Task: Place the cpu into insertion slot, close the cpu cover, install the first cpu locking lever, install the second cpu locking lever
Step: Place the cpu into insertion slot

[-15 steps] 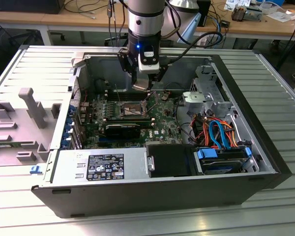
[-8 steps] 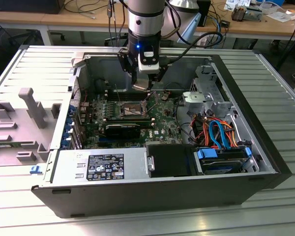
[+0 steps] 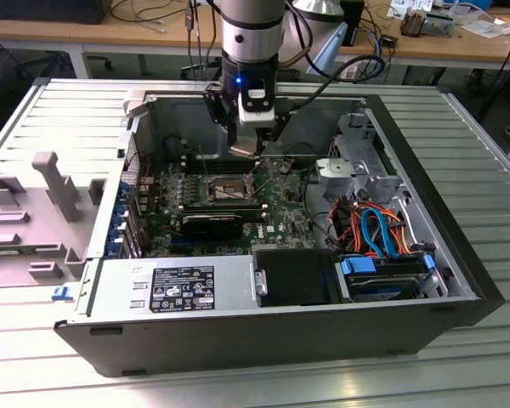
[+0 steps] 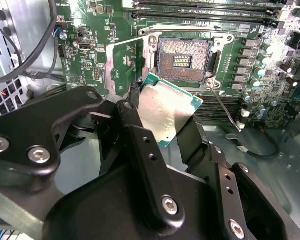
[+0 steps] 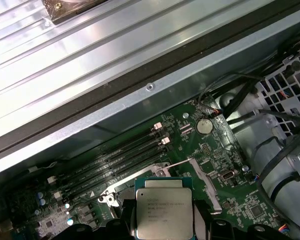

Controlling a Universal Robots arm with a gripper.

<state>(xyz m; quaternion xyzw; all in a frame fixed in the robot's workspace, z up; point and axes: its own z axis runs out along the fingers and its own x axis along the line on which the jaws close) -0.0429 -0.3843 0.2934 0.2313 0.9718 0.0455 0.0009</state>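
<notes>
1. Jaws clenched on the cpu [image 4: 165, 112], with fingers [image 4: 140, 140] on two opposite edges. In both wrist views the chip sits between them, clear of the board [image 4: 90, 70] and not yet in the slot.
2. Nearest risk: the hold is on thin edges alone. I judge that a small knock or a slackening grip could let the chip twist, or drop it onto the contacts.
3. Just beyond the cpu in the second wrist view lies the slot [image 4: 184, 61], open, its contact field bare. The worst fault, I judge, would be a skewed or shifted descent. A corner landing first could bend pins, and a chip turned the wrong way would not seat.
4. Beside the slot the cover [image 4: 110, 70] stands swung open, and a lever [image 4: 224, 107] juts out on the other side. If I come down off-line, either could catch a finger or the chip's edge.
5. From the second wrist view I get slot, cover and lever with the cpu in front, so I can judge the offset between chip and slot.
6. From the first wrist view I get the cpu face-on, with the memory slots [image 5: 125, 155] beyond. That tells me how straight it sits in my grip.
7. From the exterior view I get the jaws hanging inside the open case [image 3: 238, 340], which lies on the bench [image 3: 476, 127]. It gives me the height above the board, which both wrist views flatten.
</notes>
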